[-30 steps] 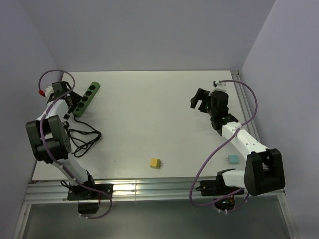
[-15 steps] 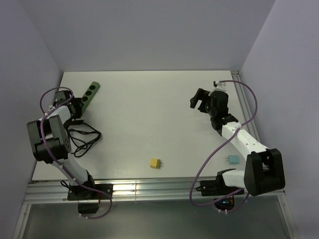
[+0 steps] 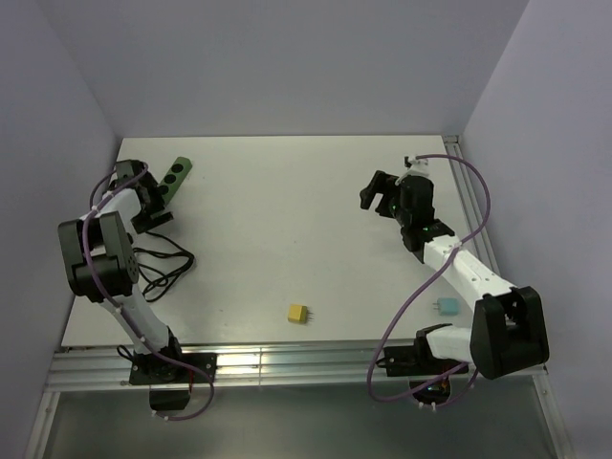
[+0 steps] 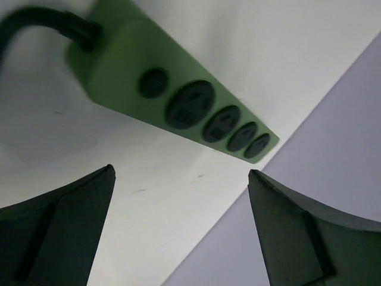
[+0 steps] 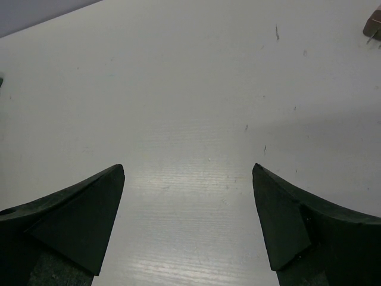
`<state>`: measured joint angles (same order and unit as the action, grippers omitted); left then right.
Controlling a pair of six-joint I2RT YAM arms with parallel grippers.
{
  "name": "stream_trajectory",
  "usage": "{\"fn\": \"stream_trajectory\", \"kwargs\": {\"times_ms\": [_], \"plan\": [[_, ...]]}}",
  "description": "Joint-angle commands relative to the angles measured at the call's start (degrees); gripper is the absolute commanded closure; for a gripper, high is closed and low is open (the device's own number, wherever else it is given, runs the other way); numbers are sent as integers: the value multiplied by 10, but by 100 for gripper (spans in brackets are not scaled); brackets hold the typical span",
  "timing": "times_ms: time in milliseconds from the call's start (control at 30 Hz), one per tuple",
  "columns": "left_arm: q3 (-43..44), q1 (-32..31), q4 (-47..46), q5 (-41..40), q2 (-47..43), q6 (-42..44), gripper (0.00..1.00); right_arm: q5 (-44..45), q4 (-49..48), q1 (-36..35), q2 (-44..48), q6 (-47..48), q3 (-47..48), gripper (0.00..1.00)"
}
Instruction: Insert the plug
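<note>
A green power strip (image 3: 175, 175) lies at the far left of the table. It shows with a row of round sockets in the left wrist view (image 4: 172, 101). My left gripper (image 3: 146, 198) hovers over its near end, open and empty (image 4: 181, 179). A yellow plug (image 3: 298, 313) lies near the front middle. A light blue plug (image 3: 446, 306) lies at the front right. My right gripper (image 3: 376, 191) is open and empty (image 5: 187, 170) above bare table at the right.
The strip's black cable (image 3: 158, 263) coils at the left edge and enters the strip's end (image 4: 41, 21). A small pronged plug (image 5: 374, 27) shows at the top right corner of the right wrist view. Walls stand close at the left, back and right.
My left gripper has swung from the table's left edge to the right, over the near end of the power strip. My right gripper has shifted slightly to the left.
</note>
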<state>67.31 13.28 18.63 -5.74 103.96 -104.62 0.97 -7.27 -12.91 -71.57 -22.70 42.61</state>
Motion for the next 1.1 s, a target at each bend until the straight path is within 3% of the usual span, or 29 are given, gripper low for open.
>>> {"fn": "stream_trajectory", "kwargs": {"times_ms": [0,633,1067], "plan": [[83,-7,69,-17,22,-57,0,18,-22,-9,18,4,-3,5],[215,26,197,-26,119,-87,0,75,-26,-58,35,24,-3,7],[302,48,270,18,191,-98,1,132,-23,-100,20,44,5,7]]}}
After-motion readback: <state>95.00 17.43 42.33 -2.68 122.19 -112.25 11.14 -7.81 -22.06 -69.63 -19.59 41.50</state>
